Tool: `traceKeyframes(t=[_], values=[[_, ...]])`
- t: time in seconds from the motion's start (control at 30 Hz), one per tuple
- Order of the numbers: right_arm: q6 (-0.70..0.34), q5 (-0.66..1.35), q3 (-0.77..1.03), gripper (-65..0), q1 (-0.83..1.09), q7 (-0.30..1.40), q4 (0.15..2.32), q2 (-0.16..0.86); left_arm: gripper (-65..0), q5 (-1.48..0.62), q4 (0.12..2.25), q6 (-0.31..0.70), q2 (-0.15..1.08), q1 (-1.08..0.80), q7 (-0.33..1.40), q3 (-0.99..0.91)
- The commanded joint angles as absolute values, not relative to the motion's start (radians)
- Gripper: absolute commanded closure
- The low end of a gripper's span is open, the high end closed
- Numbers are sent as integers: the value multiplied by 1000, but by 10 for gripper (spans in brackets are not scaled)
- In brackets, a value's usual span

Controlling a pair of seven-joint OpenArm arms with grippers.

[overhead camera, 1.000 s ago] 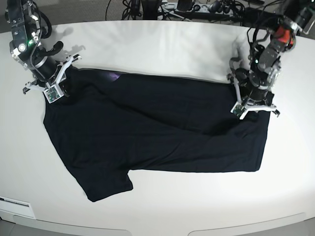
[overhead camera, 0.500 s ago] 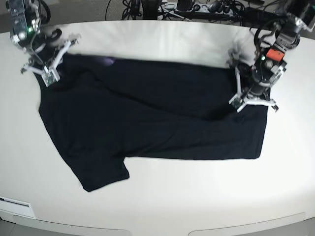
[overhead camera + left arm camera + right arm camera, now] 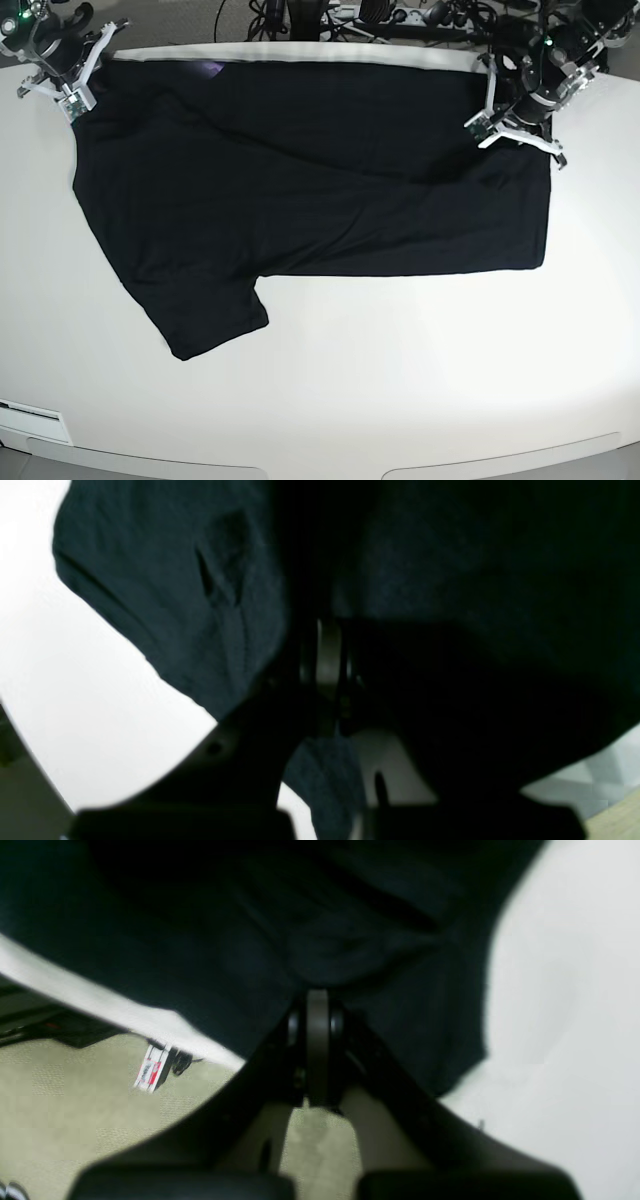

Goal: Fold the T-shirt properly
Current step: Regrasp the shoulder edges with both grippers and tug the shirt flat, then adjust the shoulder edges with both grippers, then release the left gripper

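Observation:
The black T-shirt (image 3: pixel 300 200) lies spread across the white table (image 3: pixel 400 380), plain side up, with one short sleeve (image 3: pixel 210 330) pointing to the front left. A small purple patch (image 3: pixel 212 68) shows at its far edge. My right gripper (image 3: pixel 65 95) is at the shirt's far left corner, shut on the T-shirt (image 3: pixel 350 940), with the cloth bunched at its fingertips (image 3: pixel 317 1005). At the far right corner my left gripper (image 3: pixel 515 140) is shut on the T-shirt (image 3: pixel 175 580), and cloth drapes over its fingers (image 3: pixel 327 645).
Cables and a power strip (image 3: pixel 380 15) lie just beyond the table's far edge. A small label (image 3: pixel 30 412) sits at the front left corner. Carpeted floor (image 3: pixel 75 1100) shows past the table edge in the right wrist view.
Both grippers have moved toward the far edge of the table, dragging the shirt's held edge with them. The whole shirt has slid away from the front.

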State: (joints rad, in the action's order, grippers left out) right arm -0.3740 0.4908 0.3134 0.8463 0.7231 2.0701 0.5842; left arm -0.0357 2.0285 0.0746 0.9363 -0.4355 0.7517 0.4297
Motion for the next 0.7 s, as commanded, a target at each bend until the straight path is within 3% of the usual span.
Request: traceKeyframes(t=[0.0, 0.2, 0.37, 0.53, 0.67], values=[[-370, 497, 331, 0, 850, 716, 2088, 599, 0, -52, 2008, 90, 950, -459, 861, 442], [-315, 529, 336, 0, 859, 763, 2101, 593, 0, 110, 2008, 3, 950, -459, 825, 442], [-292, 548, 336, 0, 859, 662, 2250, 590, 0, 130, 2028, -24, 950, -457, 809, 442], [-420, 625, 311, 0, 819, 580, 2323, 537, 0, 131, 2072, -73, 950, -456, 810, 442], [-422, 560, 214, 0, 752, 583, 2251, 481, 0, 159, 2112, -77, 950, -450, 808, 442]])
